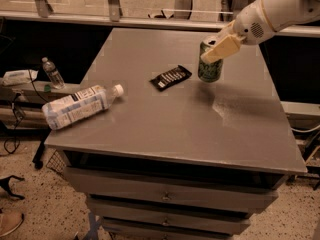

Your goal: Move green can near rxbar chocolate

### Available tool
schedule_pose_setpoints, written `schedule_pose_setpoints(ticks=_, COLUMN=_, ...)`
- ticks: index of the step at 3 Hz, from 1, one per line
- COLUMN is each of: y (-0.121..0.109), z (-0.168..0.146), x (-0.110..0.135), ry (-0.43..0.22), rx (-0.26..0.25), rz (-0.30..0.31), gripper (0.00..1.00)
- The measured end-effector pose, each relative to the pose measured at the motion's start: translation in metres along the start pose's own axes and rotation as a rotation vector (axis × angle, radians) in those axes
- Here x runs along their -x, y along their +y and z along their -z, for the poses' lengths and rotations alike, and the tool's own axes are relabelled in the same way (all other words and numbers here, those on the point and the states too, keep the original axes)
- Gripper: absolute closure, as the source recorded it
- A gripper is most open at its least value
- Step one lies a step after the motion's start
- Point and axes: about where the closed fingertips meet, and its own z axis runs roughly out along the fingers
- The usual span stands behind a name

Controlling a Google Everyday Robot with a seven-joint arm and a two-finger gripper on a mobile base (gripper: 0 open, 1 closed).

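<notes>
Three things noted, left to right: plastic bottle (pixel 80 106) on its side, near left; rxbar chocolate (pixel 171 77) flat, at centre; green can (pixel 210 73) just right of it, upright, pinched in the gripper (pixel 214 54). Likely needed only a gentle upright set-down, without nudging the rxbar chocolate.

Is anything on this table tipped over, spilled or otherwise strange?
Only the plastic bottle lies on its side at the left edge of the table, no spill visible. The gripper, far right, holds the green can beside the rxbar chocolate.
</notes>
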Motion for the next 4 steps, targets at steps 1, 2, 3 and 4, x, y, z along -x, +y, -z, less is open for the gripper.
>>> schedule_pose_setpoints(ticks=1, y=0.001, z=-0.016, x=0.003, ry=-0.008, rx=0.011, rz=-0.024, gripper=1.00)
schedule_pose_setpoints(ticks=2, y=0.006, z=-0.029, x=0.004, ry=-0.022, rx=0.028, rz=-0.045, gripper=1.00)
schedule_pose_setpoints(ticks=3, y=0.014, z=-0.051, x=0.005, ry=-0.054, rx=0.048, rz=-0.061, gripper=1.00)
schedule_pose_setpoints(ticks=4, y=0.018, z=-0.058, x=0.005, ry=-0.060, rx=0.049, rz=-0.061, gripper=1.00)
